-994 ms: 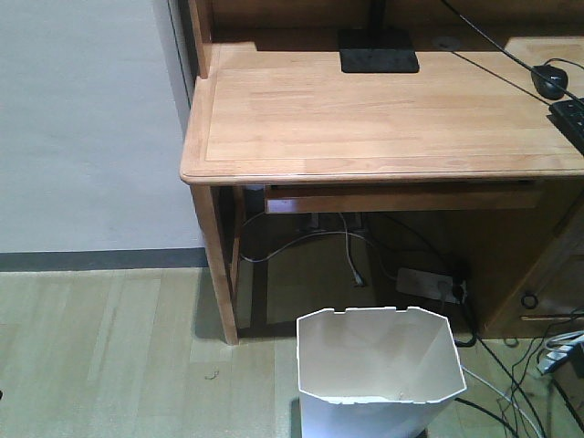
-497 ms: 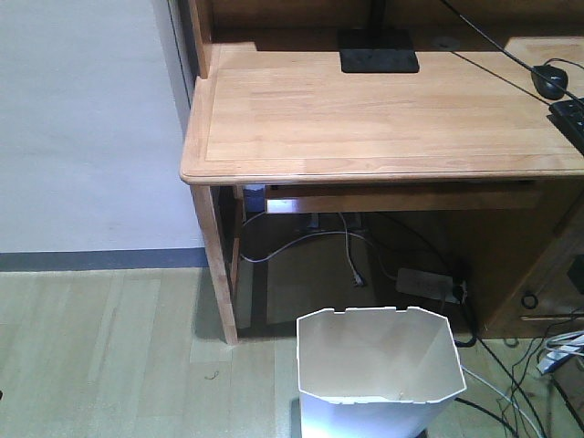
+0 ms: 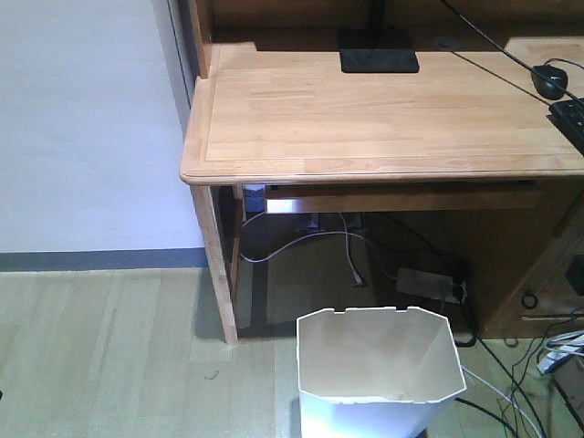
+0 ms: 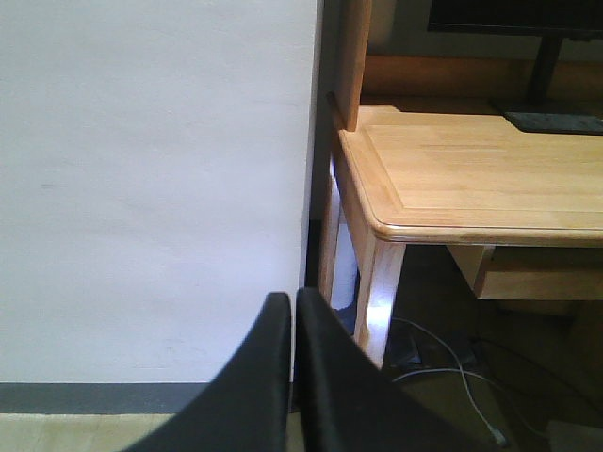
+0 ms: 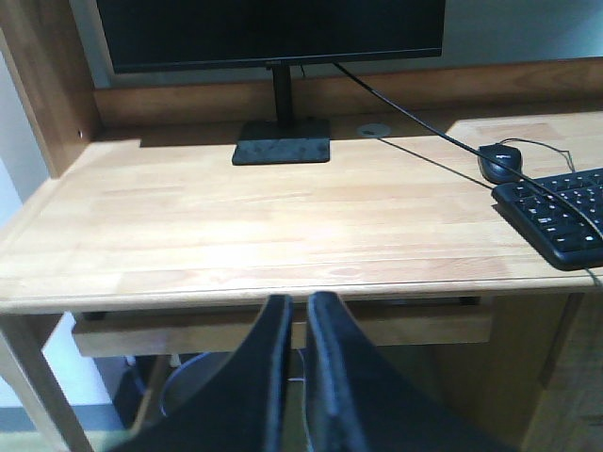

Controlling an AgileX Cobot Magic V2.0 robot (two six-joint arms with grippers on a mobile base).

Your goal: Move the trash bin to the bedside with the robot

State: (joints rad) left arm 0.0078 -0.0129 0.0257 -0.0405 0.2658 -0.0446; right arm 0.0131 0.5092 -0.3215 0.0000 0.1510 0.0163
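The trash bin [image 3: 376,360] is standing upright on the wooden floor [image 3: 109,347], low in the front view; its white angled rim is facing up and its cream inside is looking empty. It is sitting just in front of the surface [image 3: 365,109], near the surface's left front leg [image 3: 219,265]; no tool is touching it.

Behind the bin, under the surface, a white power strip [image 3: 427,283] is lying on the floor; loose cables [image 3: 315,239] are hanging down and trailing near it; more cables are lying on the floor to the right of the bin.

On top of the surface, a black monitor stand [image 3: 378,50] is sitting at the back; a black mouse [image 3: 549,80] and the corner of a black keyboard [image 3: 570,119] are sitting at the right edge.

The left tool [image 4: 293,301] is pointing at the white wall [image 4: 151,188] and the left corner of the surface; its two black fingers are sitting narrow, almost touching, and they are holding nothing.

The right tool [image 5: 300,303] is pointing at the front edge of the surface, with the dark monitor [image 5: 268,33] beyond it; its fingers are also sitting narrow, with only a thin gap between them, and they are holding nothing.
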